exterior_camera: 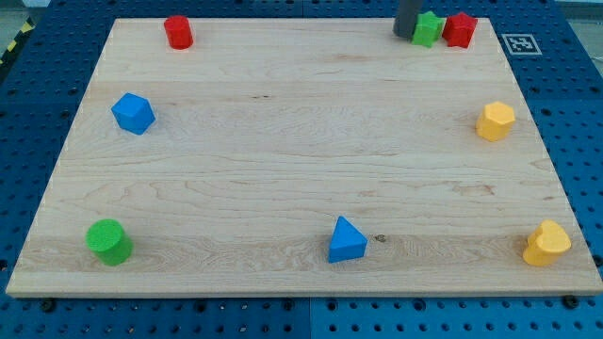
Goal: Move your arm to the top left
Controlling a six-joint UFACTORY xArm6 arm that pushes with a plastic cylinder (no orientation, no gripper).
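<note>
My tip [405,37] stands at the far edge of the wooden board [283,160], toward the right, where the dark rod comes down from the view's top; it carries no jaws, so there is nothing on it to open or close, and it holds nothing. Just to its right, touching or nearly touching the rod, sits a green block [429,28] of a shape I cannot make out, and pressed against that block's right side is a red block [460,29], also of unclear shape. The far left corner of the board, named in the task, lies well apart from my tip; the nearest thing to that corner is a red cylinder [178,32] standing upright by the far edge. On the left side, nearer, rests a blue cube-like block [133,113], and in the near left corner a green cylinder [108,241]. A blue triangular block [346,240] lies near the middle of the near edge. On the right side sits a yellow hexagonal block [496,121], and in the near right corner a yellow heart-shaped block [546,244]. The board lies on a blue perforated table [38,113].
</note>
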